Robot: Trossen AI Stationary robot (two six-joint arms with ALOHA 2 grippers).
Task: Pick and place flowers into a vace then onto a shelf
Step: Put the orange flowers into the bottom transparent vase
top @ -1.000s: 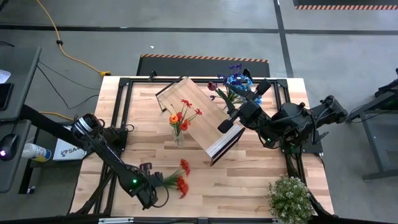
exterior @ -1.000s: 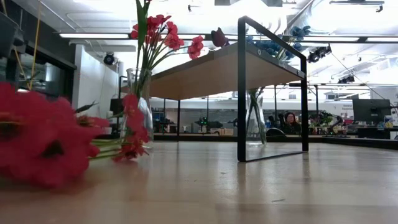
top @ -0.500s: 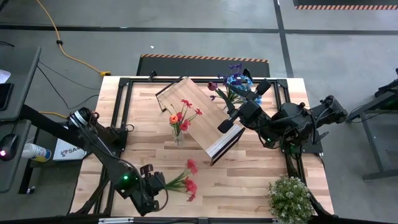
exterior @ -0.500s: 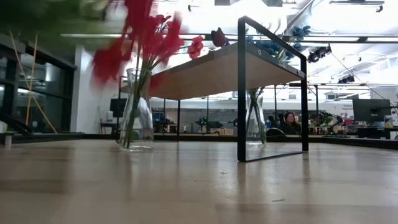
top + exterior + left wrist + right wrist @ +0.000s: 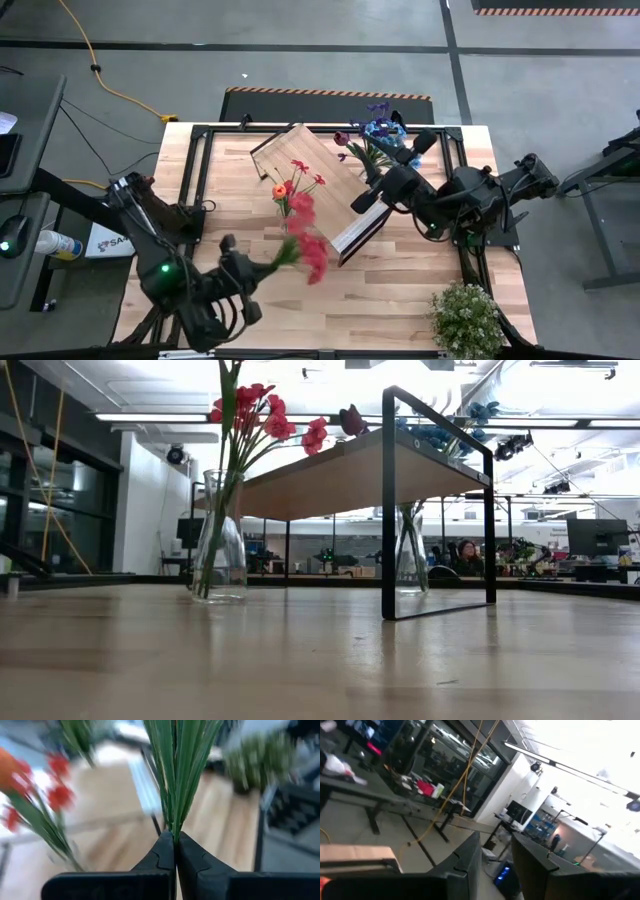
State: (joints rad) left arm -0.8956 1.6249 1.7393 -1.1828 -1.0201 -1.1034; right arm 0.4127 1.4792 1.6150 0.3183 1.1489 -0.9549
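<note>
Your left gripper point(image 5: 175, 845) was clenched on the green stems of a bunch of red flowers point(image 5: 308, 243), held up off the surface point(image 5: 400, 290) near its front edge, blooms pointing toward the middle. Just beyond them stood a glass vase point(image 5: 220, 540) already holding red and orange flowers, beside the tilted shelf point(image 5: 325, 185). A second vase point(image 5: 412, 550) with blue and purple blooms stood behind the shelf. Your right gripper point(image 5: 370, 198) hung in the air high above the table; it was part open and holding nothing.
</note>
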